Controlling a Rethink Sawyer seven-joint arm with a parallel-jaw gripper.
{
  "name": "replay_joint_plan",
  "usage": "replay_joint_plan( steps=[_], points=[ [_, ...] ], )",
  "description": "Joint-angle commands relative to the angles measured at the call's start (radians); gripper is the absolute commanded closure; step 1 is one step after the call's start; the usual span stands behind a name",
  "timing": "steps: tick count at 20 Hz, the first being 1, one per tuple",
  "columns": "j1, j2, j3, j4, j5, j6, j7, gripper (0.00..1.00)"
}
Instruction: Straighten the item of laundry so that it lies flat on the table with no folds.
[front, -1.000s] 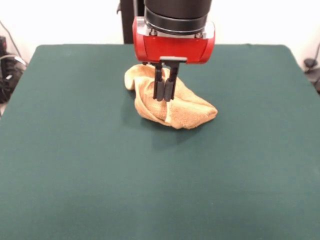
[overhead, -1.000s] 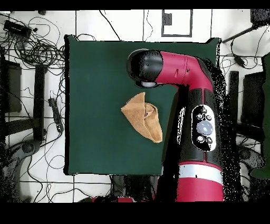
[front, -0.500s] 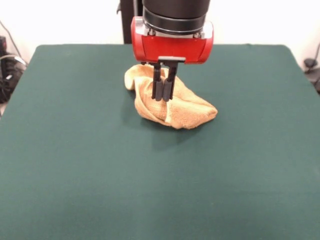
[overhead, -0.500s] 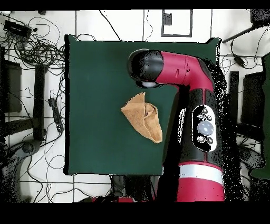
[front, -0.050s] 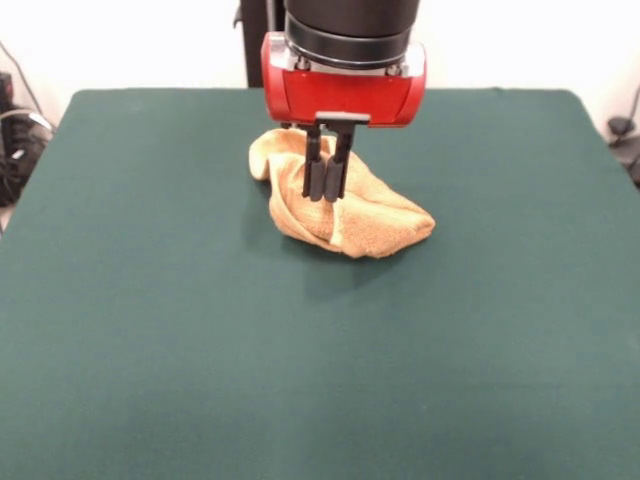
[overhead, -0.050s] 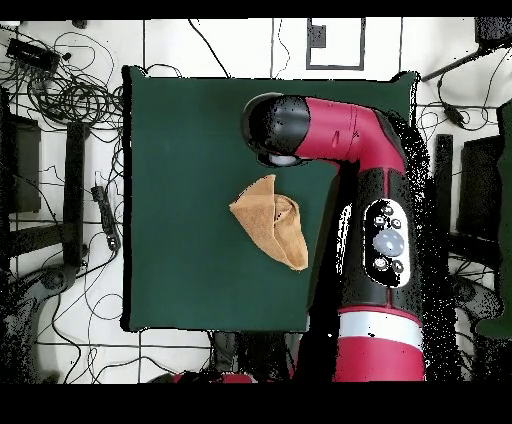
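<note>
Lab (cables (overhead, -0.050s: 70, 95) strewn on floor).

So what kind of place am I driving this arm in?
Most likely a robotics lab, not a home: the green table stands alone with only a crumpled towel on it, and loose cables sprawl over the floor around it.

The front camera looks low across the table (front, -0.050s: 150, 330) toward its far edge, quite near. The overhead camera looks straight down from high. Both share the towel and the middle of the table.
</note>
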Motion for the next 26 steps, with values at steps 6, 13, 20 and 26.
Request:
replay_joint_plan(
  steps=[6,13,20,26],
  points=[
    [0.036,0.047,0.035,0.051,0.014,0.069,0.147,1.0],
    [0.024,0.046,0.04,0.058,0.023,0.067,0.141,1.0],
    [0.021,0.044,0.043,0.072,0.029,0.057,0.146,1.0],
    [0.019,0.045,0.045,0.07,0.028,0.058,0.138,1.0]
  ],
)
